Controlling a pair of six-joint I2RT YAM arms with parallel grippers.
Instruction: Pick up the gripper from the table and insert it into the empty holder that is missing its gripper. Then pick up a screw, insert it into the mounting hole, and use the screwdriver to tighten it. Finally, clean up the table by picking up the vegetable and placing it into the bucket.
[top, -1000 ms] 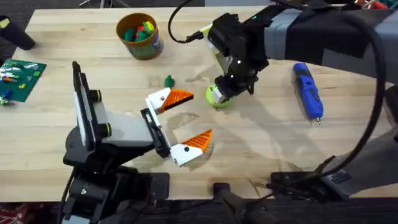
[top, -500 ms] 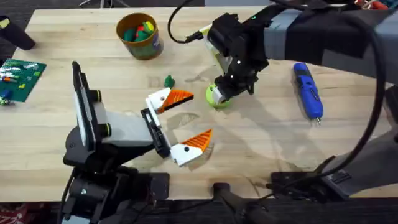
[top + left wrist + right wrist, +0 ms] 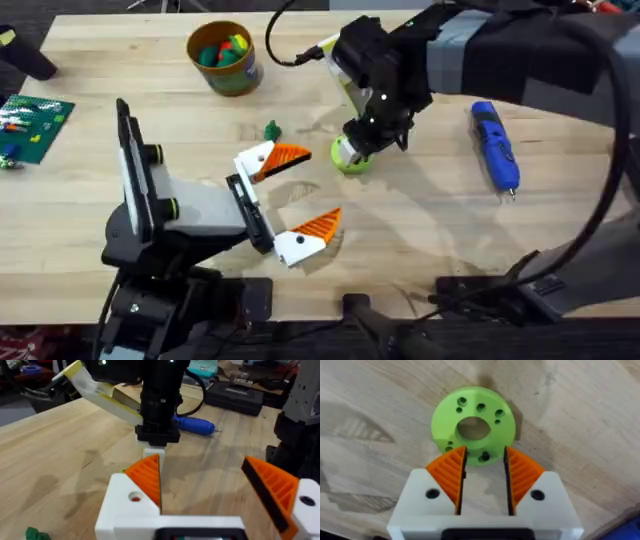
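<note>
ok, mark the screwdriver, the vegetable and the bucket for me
screwdriver (image 3: 494, 143): overhead view, middle of the blue body.
vegetable (image 3: 272, 130): overhead view, centre of the small dark-green piece.
bucket (image 3: 240, 76): overhead view, outer side wall below the rim.

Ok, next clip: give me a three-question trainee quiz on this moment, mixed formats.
1. True or false: the screwdriver is held by a gripper.
2. The right gripper hangs over which object? A) bucket B) lime-green disc C) vegetable
3. Fill in: the left gripper has its fingers ____.

Key: 1 false, it lies on the table; 2 B; 3 open.
</note>
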